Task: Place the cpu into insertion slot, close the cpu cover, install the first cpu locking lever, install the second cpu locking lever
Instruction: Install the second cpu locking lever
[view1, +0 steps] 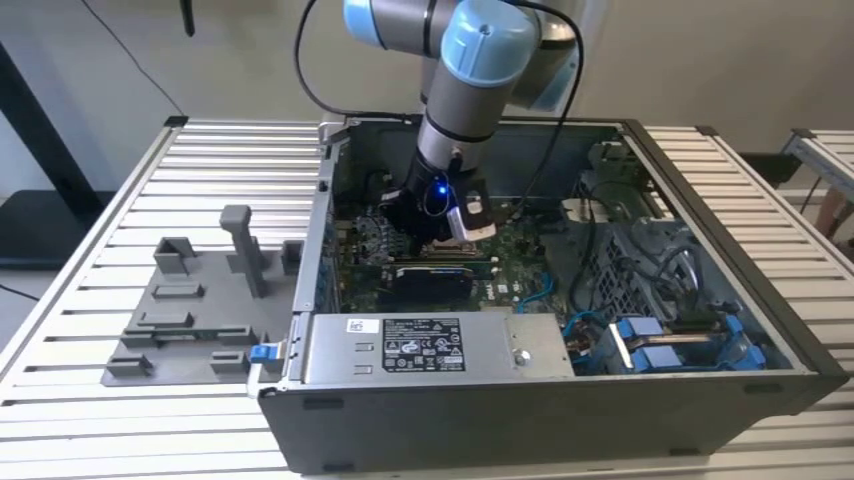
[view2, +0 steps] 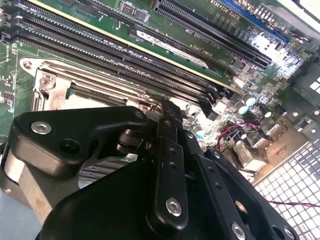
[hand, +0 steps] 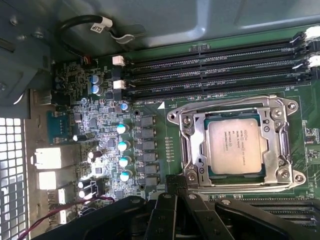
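Pincer first: our gripper (view1: 447, 225) hangs low inside the open computer case (view1: 694, 300), its black fingers (view2: 170, 165) pressed together with no gap between them and nothing held, as we see in the second wrist view. In the first wrist view the same fingers (hand: 172, 210) sit just beside the near edge of the socket frame.

We see the arm (view1: 467, 90) coming down almost straight from above in the exterior view, the grey forearm tilted slightly toward the exterior view's left, the wrist glowing with a small blue light just above the motherboard (view1: 400, 250).

The cpu (hand: 234, 146) lies flat in the insertion slot (hand: 234, 176), its silver-tan top facing up. The cpu cover (hand: 272, 145) is down around it, framing the chip through its square window. Thin metal locking levers (hand: 225, 106) run along the sides of the frame; whether they are latched we cannot tell. Beside the socket lie the long black memory slots (hand: 215, 67), and a row of round capacitors (hand: 121, 145) stands on the green board.

On the slatted table (view1: 160, 180) at the exterior view's left rests a grey fixture (view1: 187, 320), close beside the case.
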